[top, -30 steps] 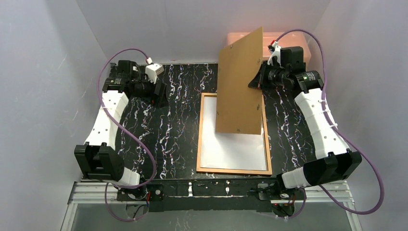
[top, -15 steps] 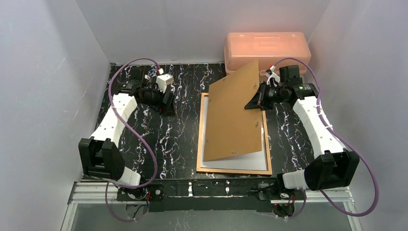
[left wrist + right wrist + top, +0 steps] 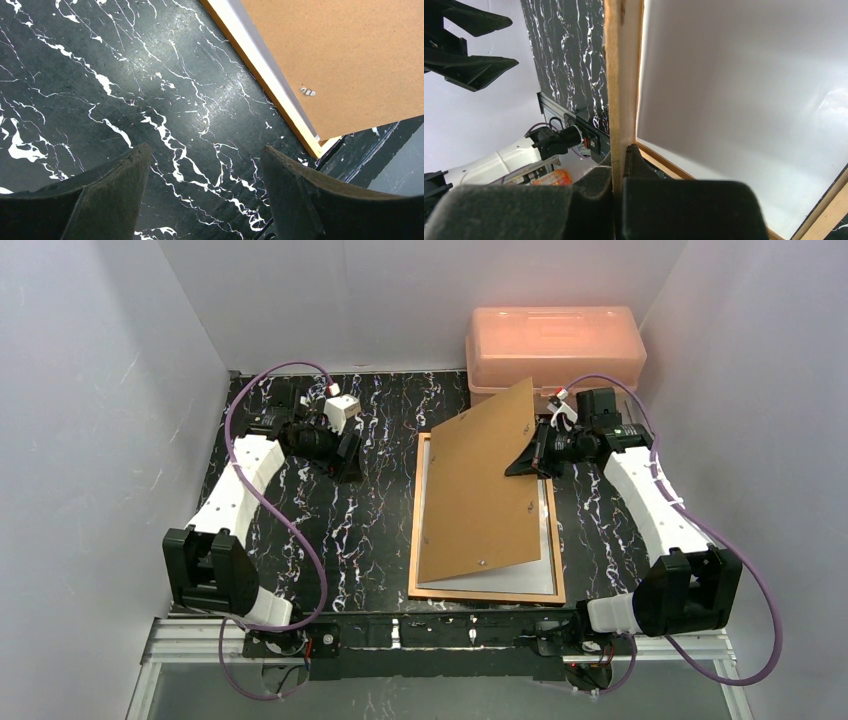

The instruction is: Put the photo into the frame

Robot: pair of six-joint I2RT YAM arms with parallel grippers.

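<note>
Right claw (image 3: pixel 527 458) is clamped on the 3 o'clock edge of the brown backing board (image 3: pixel 480 490), holding it tilted over the frame (image 3: pixel 485 595). The frame lies flat on the worktop (image 3: pixel 340 530), just right of centre. The photo (image 3: pixel 520 578) sits inside the frame white side up, but the board hides most of it from above. From there I only get a strip at 6 o'clock and a sliver along the right rail, and my right wrist view shows just a wide stretch of white under the board, so no view of the printed side. Can't tell if the board's low corner touches the frame. Left claw (image 3: pixel 345 455) hangs at 10 o'clock, fingers apart, nothing between them. Pink box (image 3: pixel 555 340) at 1 o'clock, near edge partly behind the board's raised corner.
</note>
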